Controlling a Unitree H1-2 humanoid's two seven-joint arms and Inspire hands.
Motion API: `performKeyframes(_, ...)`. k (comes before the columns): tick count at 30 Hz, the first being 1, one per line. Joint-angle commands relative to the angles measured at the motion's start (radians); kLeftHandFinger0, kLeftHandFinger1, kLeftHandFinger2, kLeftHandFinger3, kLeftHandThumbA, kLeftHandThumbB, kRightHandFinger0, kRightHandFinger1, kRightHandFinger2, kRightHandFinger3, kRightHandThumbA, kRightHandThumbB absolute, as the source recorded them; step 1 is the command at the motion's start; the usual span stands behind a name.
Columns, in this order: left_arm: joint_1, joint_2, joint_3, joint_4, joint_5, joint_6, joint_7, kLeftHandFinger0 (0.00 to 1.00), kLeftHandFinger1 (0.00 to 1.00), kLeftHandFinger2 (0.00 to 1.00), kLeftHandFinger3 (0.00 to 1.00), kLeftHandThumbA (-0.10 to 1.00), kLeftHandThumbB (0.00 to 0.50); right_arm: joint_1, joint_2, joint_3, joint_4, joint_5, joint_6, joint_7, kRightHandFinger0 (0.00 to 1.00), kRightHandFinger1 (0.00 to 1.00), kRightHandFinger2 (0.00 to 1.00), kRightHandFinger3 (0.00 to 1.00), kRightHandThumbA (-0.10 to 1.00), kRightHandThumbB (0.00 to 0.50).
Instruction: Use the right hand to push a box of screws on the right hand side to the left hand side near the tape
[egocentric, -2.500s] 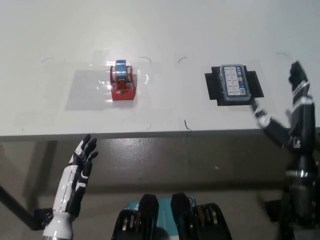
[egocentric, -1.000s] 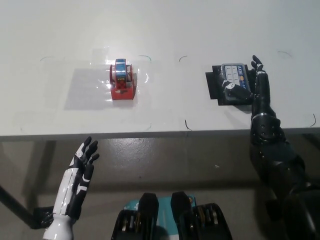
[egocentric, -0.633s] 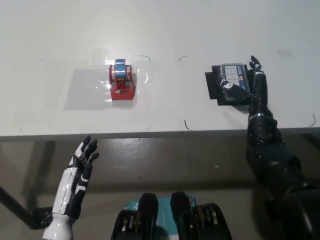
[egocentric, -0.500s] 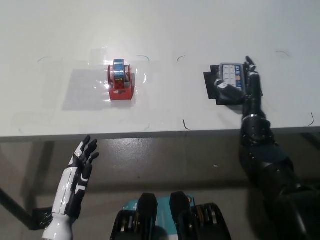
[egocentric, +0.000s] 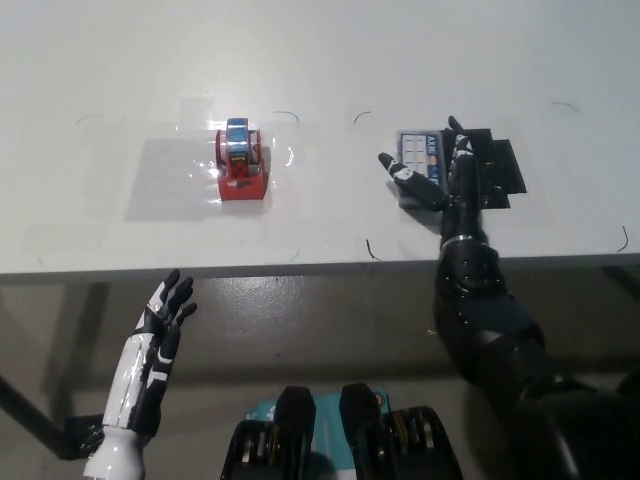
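White table (egocentric: 120, 60) fills the top of the frame. A flat box of screws (egocentric: 416, 162) sits right of middle, partly hidden by the black right hand (egocentric: 440, 178), fingers spread against it. Red tape (egocentric: 240, 165) stands well left. The white left hand (egocentric: 160, 325) rests wide at lower left.

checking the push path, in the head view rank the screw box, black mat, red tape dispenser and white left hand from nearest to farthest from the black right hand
1. Screw box: against the right hand, on its left side.
2. Black mat: just right of the hand, partly under it.
3. Red tape dispenser: far left on the table.
4. White left hand: lower left, below the table edge, resting open.
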Motion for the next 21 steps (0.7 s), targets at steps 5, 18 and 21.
performKeyframes(5,-0.011,0.009,0.005,-0.041,-0.019,-0.038,-0.005,1.0,1.0,1.0,1.0,0.91,0.202,-0.103,0.087,-0.074,0.005,0.102,-0.013,-0.005,1.0,1.0,1.0,1.0,1.0,0.182)
performKeyframes(18,-0.013,0.014,0.0,-0.057,-0.031,-0.035,-0.021,1.0,1.0,1.0,1.0,0.92,0.194,-0.146,0.158,-0.108,0.03,0.137,-0.007,-0.052,1.0,1.0,1.0,1.0,1.0,0.221)
performKeyframes(21,-0.012,0.012,0.002,-0.058,-0.03,-0.035,-0.02,1.0,1.0,1.0,1.0,0.91,0.191,-0.145,0.168,-0.11,0.029,0.146,-0.012,-0.05,1.0,1.0,1.0,1.0,1.0,0.227)
